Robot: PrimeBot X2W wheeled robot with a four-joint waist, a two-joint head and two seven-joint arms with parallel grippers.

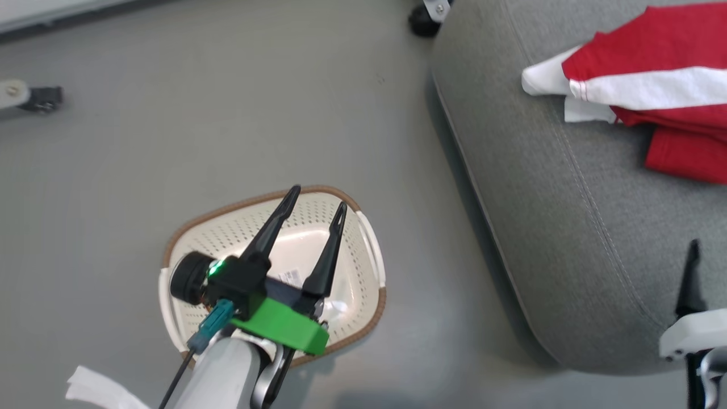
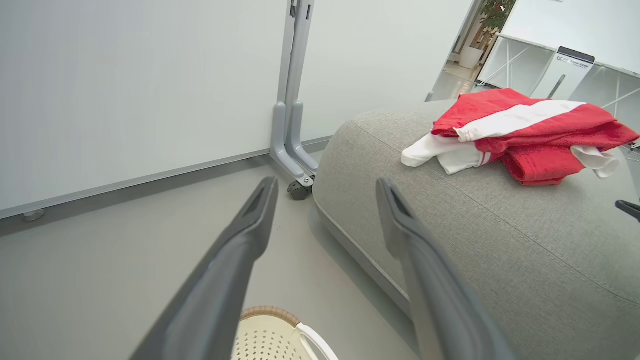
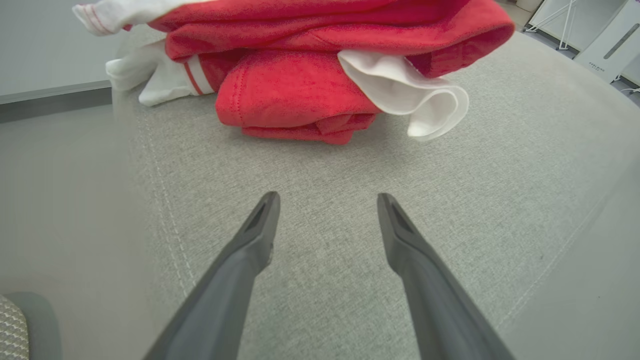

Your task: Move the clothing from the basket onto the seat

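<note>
The red and white clothing (image 1: 653,85) lies in a loose pile on the grey seat (image 1: 568,227), toward its far right. The same pile of clothing (image 2: 520,132) sits on the seat (image 2: 500,240) in the left wrist view, and the clothing (image 3: 310,70) lies ahead of my right gripper (image 3: 327,202), which is open above the seat (image 3: 325,165) and holds nothing. The cream basket (image 1: 341,238) stands on the floor with only a label on its bottom. My left gripper (image 1: 318,197) hangs open over the basket. The basket's rim (image 2: 267,312) peeks in below my left gripper (image 2: 325,187).
A white partition on a castor foot (image 2: 299,189) stands just beyond the seat's far corner. Another castor (image 1: 40,99) is at the far left of the floor. A white strip sticks out beside my left arm. Grey floor (image 1: 227,113) surrounds the basket.
</note>
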